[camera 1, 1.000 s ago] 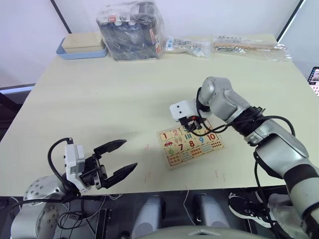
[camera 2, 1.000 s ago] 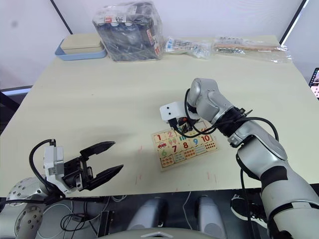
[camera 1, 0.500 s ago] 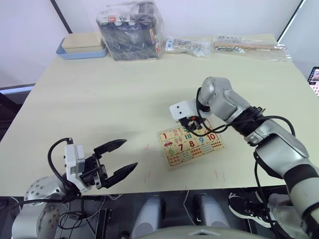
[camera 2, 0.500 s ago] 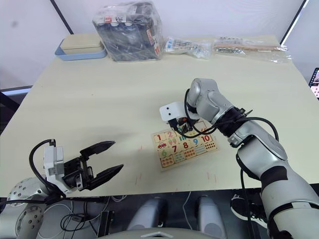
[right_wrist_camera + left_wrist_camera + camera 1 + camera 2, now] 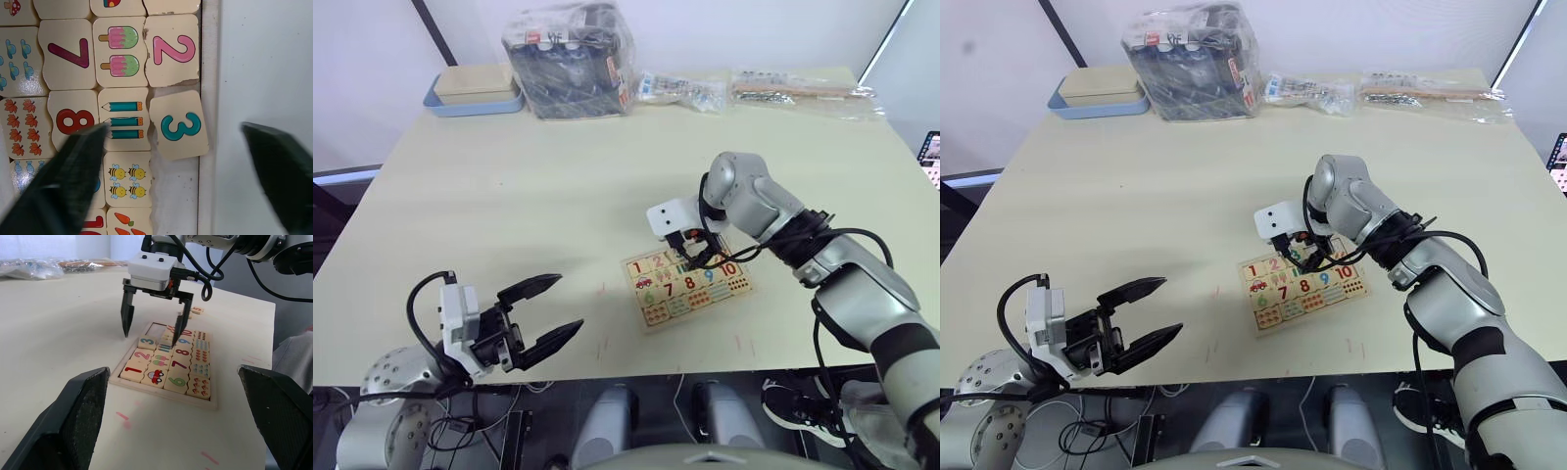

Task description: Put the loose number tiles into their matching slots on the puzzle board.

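The puzzle board lies on the table at front right, most of its number and picture pieces seated. My right gripper hovers open just above its top row. Between its fingers lies the tile with a teal 3, slightly askew beside the pink 2, one edge against the rim. A bare slot shows next to it. Two loose number tiles rest on the table just beyond the board. My left gripper is open and holds nothing, near the front left edge, well apart from the board.
A blue tray with a tan box sits at the back left. Beside it stands a plastic-wrapped dark bundle, and clear bags lie along the back edge. Bare tabletop stretches between my grippers.
My right gripper's fingers have spread apart over the board's top row, leaving the 3 tile lying there. The left arm has not moved.
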